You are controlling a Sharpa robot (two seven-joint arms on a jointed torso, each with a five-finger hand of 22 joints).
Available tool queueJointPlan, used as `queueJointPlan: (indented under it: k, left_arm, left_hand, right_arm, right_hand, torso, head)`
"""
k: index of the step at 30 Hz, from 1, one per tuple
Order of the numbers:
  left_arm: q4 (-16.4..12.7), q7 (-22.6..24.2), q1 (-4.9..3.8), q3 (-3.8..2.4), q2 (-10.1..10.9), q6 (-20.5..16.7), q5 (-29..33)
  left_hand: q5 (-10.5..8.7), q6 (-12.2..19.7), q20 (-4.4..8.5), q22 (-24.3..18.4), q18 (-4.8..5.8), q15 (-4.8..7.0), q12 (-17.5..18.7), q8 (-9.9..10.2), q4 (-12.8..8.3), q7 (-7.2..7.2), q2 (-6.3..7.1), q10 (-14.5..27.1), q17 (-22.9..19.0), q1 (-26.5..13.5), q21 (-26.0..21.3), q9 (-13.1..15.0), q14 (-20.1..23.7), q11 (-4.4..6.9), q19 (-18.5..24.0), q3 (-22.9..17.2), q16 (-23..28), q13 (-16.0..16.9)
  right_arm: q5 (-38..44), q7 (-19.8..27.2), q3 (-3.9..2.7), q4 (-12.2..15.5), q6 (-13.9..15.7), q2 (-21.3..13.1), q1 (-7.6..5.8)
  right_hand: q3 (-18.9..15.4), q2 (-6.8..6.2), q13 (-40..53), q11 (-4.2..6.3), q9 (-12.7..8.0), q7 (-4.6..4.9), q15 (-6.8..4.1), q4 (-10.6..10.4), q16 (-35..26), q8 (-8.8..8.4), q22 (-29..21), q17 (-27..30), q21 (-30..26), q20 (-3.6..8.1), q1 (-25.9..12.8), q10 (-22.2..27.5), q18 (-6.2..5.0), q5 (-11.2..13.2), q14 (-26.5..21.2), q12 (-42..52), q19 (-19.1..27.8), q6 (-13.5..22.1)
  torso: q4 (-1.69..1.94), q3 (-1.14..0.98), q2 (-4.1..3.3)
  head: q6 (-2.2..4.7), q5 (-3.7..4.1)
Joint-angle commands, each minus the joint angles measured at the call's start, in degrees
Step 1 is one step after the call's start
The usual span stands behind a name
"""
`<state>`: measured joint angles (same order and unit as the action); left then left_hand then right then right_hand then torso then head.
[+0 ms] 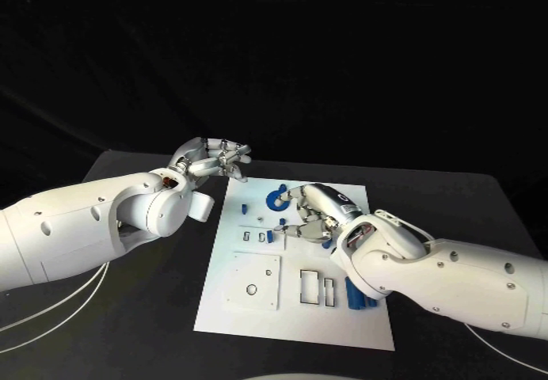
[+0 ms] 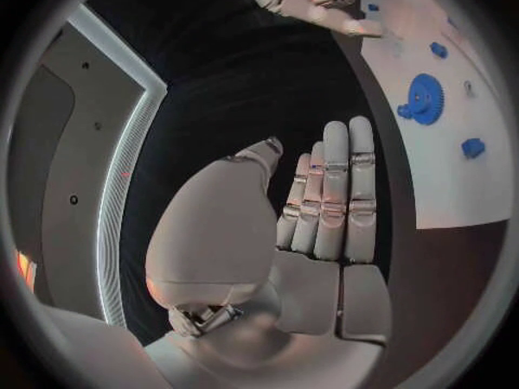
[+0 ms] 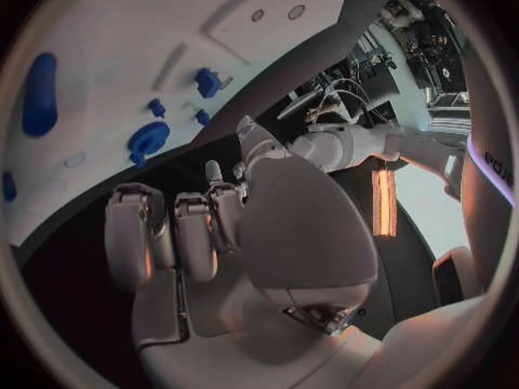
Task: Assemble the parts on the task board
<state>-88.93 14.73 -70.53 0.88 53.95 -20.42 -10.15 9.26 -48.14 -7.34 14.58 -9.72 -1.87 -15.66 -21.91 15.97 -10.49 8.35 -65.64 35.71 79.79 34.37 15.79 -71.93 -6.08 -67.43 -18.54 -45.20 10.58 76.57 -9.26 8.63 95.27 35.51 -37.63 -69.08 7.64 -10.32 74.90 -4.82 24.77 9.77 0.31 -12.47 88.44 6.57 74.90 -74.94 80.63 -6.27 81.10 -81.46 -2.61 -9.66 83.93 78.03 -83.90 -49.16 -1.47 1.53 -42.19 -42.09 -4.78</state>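
1. right hand [image 1: 310, 212] over board [image 1: 245, 313] middle, fingers curled, grip unclear.
2. left hand [image 1: 212, 161] off board's far-left corner, part open, empty, prob. waiting.
3. blue gear [image 1: 278, 198] on board, by right hand.

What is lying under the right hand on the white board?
The right hand hovers over the task board. A blue gear shows partly beside its fingers. Whatever lies directly beneath the palm is covered and cannot be told.
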Motion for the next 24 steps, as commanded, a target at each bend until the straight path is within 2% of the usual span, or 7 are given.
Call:
queueJointPlan:
  k: [1,5,8,9,11,15,24]
  left_arm:
    - [0.3,-13.5,-0.07,-0.03,-0.3,6.6,-13.2]
    - [0.6,-23.0,-0.2,-0.05,-0.7,12.8,-22.7]
    - [0.7,-28.9,-0.34,-0.06,-1.4,16.7,-28.4]
    - [0.8,-30.9,-0.41,-0.06,-1.8,18.0,-30.2]
    - [1.1,-34.3,-0.55,-0.06,-2.6,20.0,-32.7]
    - [2.1,-38.8,-0.73,-0.02,-4.5,22.7,-36.5]
    - [3.8,-42.3,-1.39,0.51,-8.3,26.6,-43.6]
  left_hand:
    - [-0.2,3.6,1.25,6.4,-0.61,1.06,-14.6,-8.1,0.4,1.07,-0.28,2.0,22.8,-5.4,10.2,4.4,-5.5,1.43,0.0,0.8,-23.9,9.9]
    - [-0.24,5.9,2.1,20.4,0.33,2.19,-34.9,-17.7,0.7,2.56,-1.72,6.3,37.6,-12.1,24.9,8.7,-11.3,2.56,0.6,1.2,-35.7,23.6]
    - [-0.3,5.8,2.62,28.8,1.44,2.83,-44.2,-20.4,0.7,3.41,-1.92,2.4,41.8,-13.8,31.2,9.7,-13.4,3.2,-1.8,1.9,-38.3,33.2]
    - [-0.34,5.4,2.99,32.8,1.96,3.13,-48.7,-21.8,0.9,3.85,-1.92,-0.3,52.4,-14.2,34.1,10.2,-17.4,3.76,-3.3,2.3,-43.9,38.4]
    - [-0.39,5.1,3.12,35.3,2.38,3.3,-50.8,-22.6,0.9,4.08,-2.12,-1.7,53.2,-14.6,35.9,10.5,-17.7,3.94,-4.1,2.6,-44.3,41.1]
    - [-0.26,5.6,3.14,36.0,2.48,3.29,-50.0,-22.6,0.9,4.02,-2.08,-0.5,52.8,-14.7,36.4,10.5,-17.5,3.9,-4.2,2.7,-44.1,39.8]
    - [-0.43,4.3,3.46,40.6,3.12,3.79,-54.3,-25.5,0.9,4.86,-2.62,-3.8,53.9,-16.6,39.5,12.0,-17.9,4.56,-5.6,3.9,-44.6,45.4]
  right_arm:
    - [-11.3,6.9,-0.11,1.9,-0.2,-3.0,-1.37]
    - [-20.3,7.4,-0.24,2.5,-1.6,-6.7,-3.4]
    - [-24.3,7.4,-0.28,2.2,-2.2,-9.1,-4.71]
    - [-25.4,7.4,-0.29,2.1,-2.4,-9.9,-5.12]
    - [-26.9,7.3,-0.3,1.7,-2.6,-11.3,-5.72]
    - [-28.3,7.0,-0.31,1.0,-2.9,-13.2,-6.35]
    - [-28.6,6.1,-0.3,-0.3,-3.6,-14.0,-6.77]
  right_hand:
    - [0.0,0.11,4.3,-0.03,-0.1,0.03,0.32,-0.5,-0.3,0.2,7.2,-10.1,-0.7,-0.35,0.8,0.3,-0.2,-0.5,4.8,-0.2,0.3,0.2]
    - [0.4,0.91,4.2,0.04,-0.1,-0.06,0.27,-1.2,-0.5,0.61,6.4,-9.8,-1.9,-0.33,1.1,0.4,-0.48,-0.9,4.8,-0.4,0.9,-0.3]
    - [0.5,1.0,4.2,0.07,-0.1,-0.1,0.24,-1.3,-0.5,0.77,6.4,-9.8,-1.9,-0.31,1.1,0.4,-0.48,-1.1,4.8,-0.3,0.9,-0.4]
    - [0.5,1.0,4.2,0.07,-0.1,-0.1,0.24,-1.3,-0.5,0.77,6.4,-9.8,-1.9,-0.31,1.1,0.4,-0.48,-1.1,4.8,-0.3,0.9,-0.4]
    - [0.5,1.01,4.2,0.09,-0.1,-0.11,0.22,-1.4,-0.5,0.86,6.4,-9.8,-1.8,-0.29,1.2,0.4,-0.47,-1.3,4.8,-0.4,0.9,-0.4]
    - [0.6,1.0,4.2,0.11,-0.1,-0.13,0.2,-1.5,-0.5,0.96,6.4,-9.8,-1.9,-0.28,1.2,0.4,-0.48,-1.6,4.8,-0.3,0.9,-0.4]
    - [0.5,1.04,4.0,0.13,-0.1,-0.15,0.17,-2.0,-0.6,1.16,6.3,-9.6,-2.0,-0.24,0.9,0.6,-0.51,-1.7,4.7,-0.6,1.0,-0.4]
  torso:
    - [-0.03,-0.14,0.67]
    - [-0.19,-0.28,1.29]
    - [-0.12,-0.42,1.72]
    - [-0.11,-0.48,1.77]
    - [-0.06,-0.65,2.07]
    - [0.1,-0.88,2.33]
    - [0.2,-1.34,2.55]
  head:
    - [-0.05,-0.19]
    - [-0.04,-0.21]
    - [-0.26,-0.4]
    - [-0.27,-0.42]
    - [-0.43,-0.47]
    - [-0.42,-0.63]
    - [-1.15,-0.9]
